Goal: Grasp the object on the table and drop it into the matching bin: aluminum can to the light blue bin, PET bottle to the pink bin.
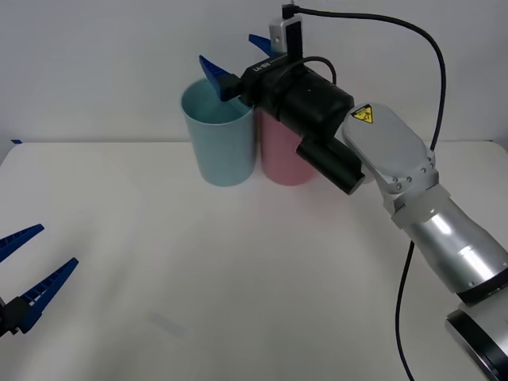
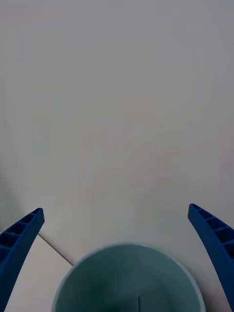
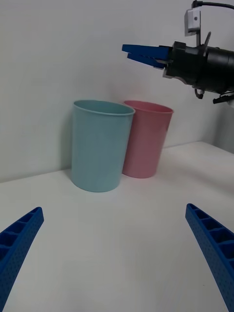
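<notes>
The light blue bin (image 1: 226, 151) stands upright at the back of the white table (image 1: 238, 286), touching the pink bin (image 1: 282, 159) on its right. My right gripper (image 1: 228, 49) hovers open just above the light blue bin's rim, with nothing between its fingers. In the right wrist view, the light blue bin (image 2: 97, 282) opens below the spread gripper (image 2: 115, 209), and what shows of its inside is bare. The aluminum can and the PET bottle are out of view. My left gripper (image 1: 57, 245) is parked open near the table's front left.
A plain white wall rises right behind the bins. In the left wrist view, the light blue bin (image 3: 100, 146) and pink bin (image 3: 146, 141) stand side by side under the right gripper (image 3: 141, 52). A black cable loops above the right arm.
</notes>
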Controlling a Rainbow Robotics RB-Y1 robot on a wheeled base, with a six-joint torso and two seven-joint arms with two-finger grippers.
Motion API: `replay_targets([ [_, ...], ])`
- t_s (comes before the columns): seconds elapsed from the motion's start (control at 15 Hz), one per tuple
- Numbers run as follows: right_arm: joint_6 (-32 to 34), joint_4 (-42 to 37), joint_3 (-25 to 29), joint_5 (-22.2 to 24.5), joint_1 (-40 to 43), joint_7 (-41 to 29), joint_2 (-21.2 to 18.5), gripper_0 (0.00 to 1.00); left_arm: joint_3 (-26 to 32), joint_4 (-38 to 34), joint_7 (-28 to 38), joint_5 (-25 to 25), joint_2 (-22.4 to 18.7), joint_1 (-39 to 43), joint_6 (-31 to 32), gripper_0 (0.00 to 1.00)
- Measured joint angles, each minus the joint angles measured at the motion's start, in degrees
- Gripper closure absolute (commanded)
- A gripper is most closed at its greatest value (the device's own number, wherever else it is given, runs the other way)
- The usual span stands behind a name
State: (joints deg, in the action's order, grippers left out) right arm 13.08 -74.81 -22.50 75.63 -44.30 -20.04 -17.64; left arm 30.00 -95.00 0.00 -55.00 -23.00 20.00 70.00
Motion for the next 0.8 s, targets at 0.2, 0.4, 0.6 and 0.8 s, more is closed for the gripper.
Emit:
replay_targets([
  [0.2,0.1,-10.2,0.0,-1.0,7.4,-0.7,-5.1,0.0,0.0,0.0,0.0,0.0,0.0,0.0,0.0,0.0],
  [0.4,0.1,-20.3,0.2,-2.9,15.5,-1.1,-11.0,0.0,0.0,0.0,0.0,0.0,0.0,0.0,0.0,0.0],
  [0.6,0.4,-30.0,2.6,-3.8,25.1,-1.0,-16.7,0.0,0.0,0.0,0.0,0.0,0.0,0.0,0.0,0.0],
  [0.8,5.9,-37.2,8.8,-5.1,35.2,-0.5,-19.9,0.0,0.0,0.0,0.0,0.0,0.0,0.0,0.0,0.0],
])
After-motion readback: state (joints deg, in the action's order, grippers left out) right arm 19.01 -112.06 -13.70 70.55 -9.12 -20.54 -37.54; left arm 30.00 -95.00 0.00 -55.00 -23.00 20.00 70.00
